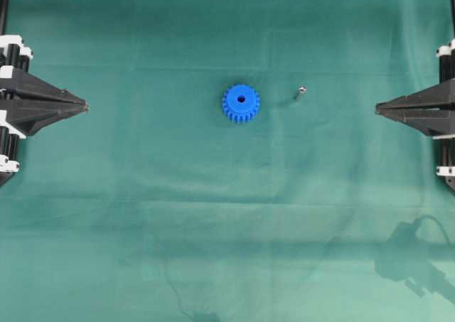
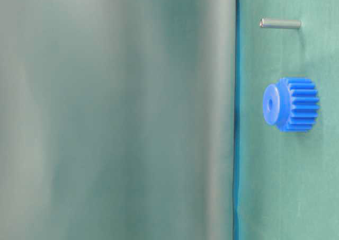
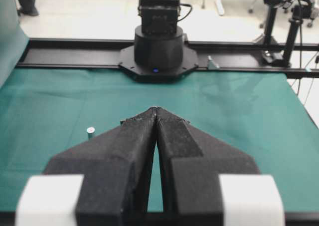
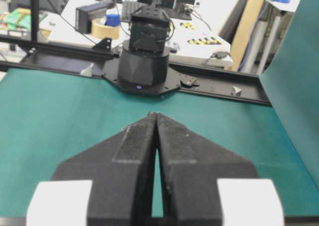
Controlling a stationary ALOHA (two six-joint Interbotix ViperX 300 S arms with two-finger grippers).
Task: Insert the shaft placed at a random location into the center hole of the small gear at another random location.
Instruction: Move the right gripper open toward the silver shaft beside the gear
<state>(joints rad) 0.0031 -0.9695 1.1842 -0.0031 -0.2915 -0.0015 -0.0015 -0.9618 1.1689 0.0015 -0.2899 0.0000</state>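
I see a green cloth (image 1: 227,208) wrinkled over the table, lab benches blurred behind. No readable writing. Small gear (image 1: 240,103) sits mid-cloth, center hole (image 1: 241,99) up; shaft (image 1: 300,92) stands near it, toward right tool (image 1: 377,109). Left tool (image 1: 87,107), right tool both pressed together, empty.

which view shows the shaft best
The table-level view: the shaft is large and sharp there, its whole length clear against the green cloth. The overhead view shows only a tiny speck beside the small gear. The left wrist view shows it small and upright, left of the jaws. The right wrist view doesn't show it.
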